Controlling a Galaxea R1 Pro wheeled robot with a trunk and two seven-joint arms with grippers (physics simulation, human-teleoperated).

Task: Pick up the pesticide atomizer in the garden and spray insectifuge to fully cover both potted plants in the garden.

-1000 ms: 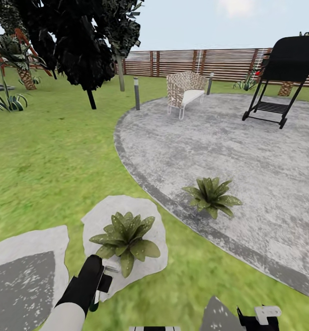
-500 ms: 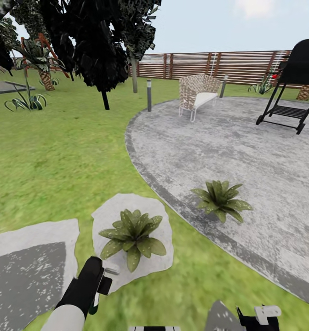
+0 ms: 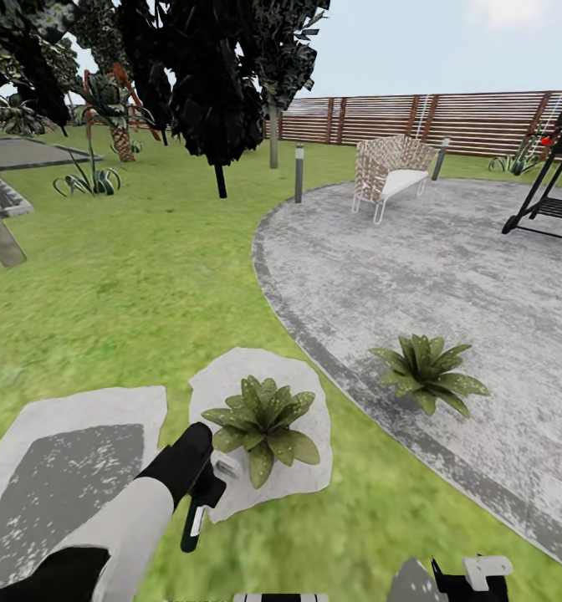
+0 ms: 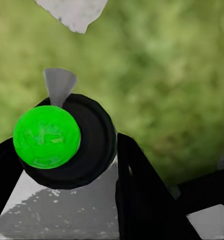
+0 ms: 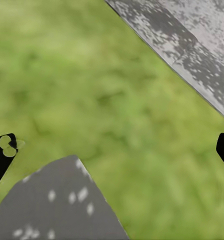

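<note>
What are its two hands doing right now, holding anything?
Left gripper: shut on the pesticide atomizer, beside the near potted plant.
Right gripper: open, holding nothing, over grass.

The left pincer (image 4: 77,165) grips the pesticide atomizer (image 4: 67,140), seen end-on at the frame's lower left: a bright green round end set in a black disc, with a black finger (image 4: 142,195) beside it at lower centre. Behind lies blurred green lawn (image 4: 162,75), and what seems a grey stepping stone (image 4: 74,12) at the upper edge.
</note>
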